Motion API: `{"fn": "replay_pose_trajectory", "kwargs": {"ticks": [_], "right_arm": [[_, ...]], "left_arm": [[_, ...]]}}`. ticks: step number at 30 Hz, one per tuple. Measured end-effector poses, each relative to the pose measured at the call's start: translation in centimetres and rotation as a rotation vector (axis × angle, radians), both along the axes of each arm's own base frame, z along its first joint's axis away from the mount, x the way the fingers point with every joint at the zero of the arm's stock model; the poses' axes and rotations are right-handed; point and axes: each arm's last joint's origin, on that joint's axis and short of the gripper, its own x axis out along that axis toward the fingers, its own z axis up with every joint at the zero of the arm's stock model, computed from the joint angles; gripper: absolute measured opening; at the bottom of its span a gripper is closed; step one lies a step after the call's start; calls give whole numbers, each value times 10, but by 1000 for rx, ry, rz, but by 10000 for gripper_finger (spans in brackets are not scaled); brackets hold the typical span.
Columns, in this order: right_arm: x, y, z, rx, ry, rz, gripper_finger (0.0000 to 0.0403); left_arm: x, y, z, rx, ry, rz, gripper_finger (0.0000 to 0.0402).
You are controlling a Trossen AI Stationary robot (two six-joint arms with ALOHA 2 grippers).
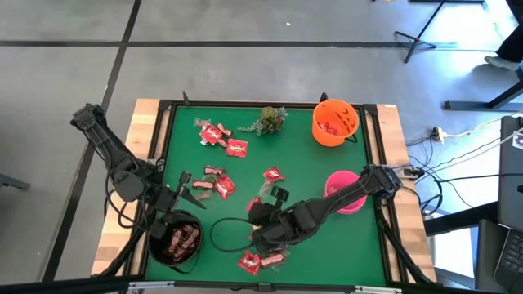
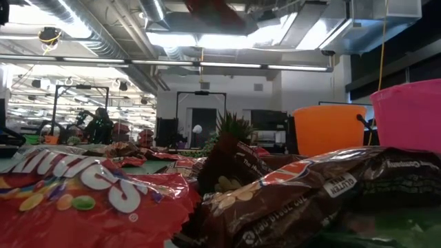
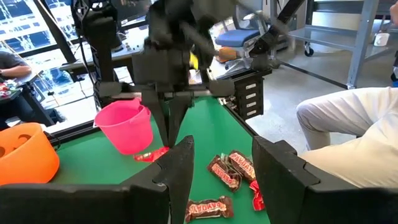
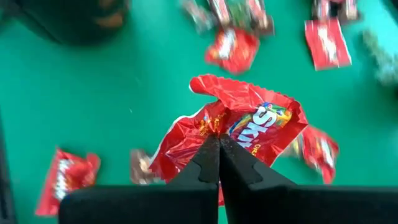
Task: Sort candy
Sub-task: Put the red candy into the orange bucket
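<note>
Red packets (image 1: 237, 149) and dark bars (image 3: 226, 171) lie scattered on the green mat. More dark bars sit in the black bowl (image 1: 155, 249). My right gripper (image 4: 219, 146) reaches in from the table's right to the mat's near middle (image 1: 260, 214) and is shut on a red packet (image 4: 249, 124). My left gripper (image 3: 224, 168) is open and touches nothing. It hovers by the black bowl's far side (image 1: 186, 192) and points toward the right gripper. A red packet and a dark bar lie near the table's near edge. My right gripper pinches the red packet between its two fingertips (image 4: 208, 155) at the crumpled middle of one edge (image 4: 214, 127). The fingers point down from above. The packet sticks out beyond the fingertips, sharp against the blurred mat below, and looks lifted clear.
An orange bowl (image 1: 335, 122) with red sweets stands at the far right of the mat. A pink bowl (image 1: 343, 189) sits beside the right arm, and a green plant sprig (image 1: 270, 120) lies at the far middle. A raised black frame (image 1: 245, 104) borders the mat. A person in white (image 3: 348, 137) sits beyond the table.
</note>
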Motion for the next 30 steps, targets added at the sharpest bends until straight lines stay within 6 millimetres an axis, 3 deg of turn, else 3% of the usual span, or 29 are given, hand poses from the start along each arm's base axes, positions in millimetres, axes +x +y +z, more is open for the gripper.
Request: {"fn": "replay_pose_trajectory", "kwargs": {"ticks": [6,9,12,16,20,30], "right_arm": [[8,-8,-6,-22,2,36,0],[7,-23,-18,-35,68,6,0],[12,-39,-26,28,29,5,0],[4,-65,-49,69,49,-15,0],[-22,-99,-46,94,-31,-87,0],[-140,-199,-31,51,-278,-536,0]], "left_arm": [[0,0,0,0,1,-1,153],[0,0,0,0,0,-2,153],[0,0,0,2,3,-3,153],[0,0,0,2,4,-7,153],[0,0,-1,11,7,-10,153],[0,0,-1,37,-1,-14,153]]}}
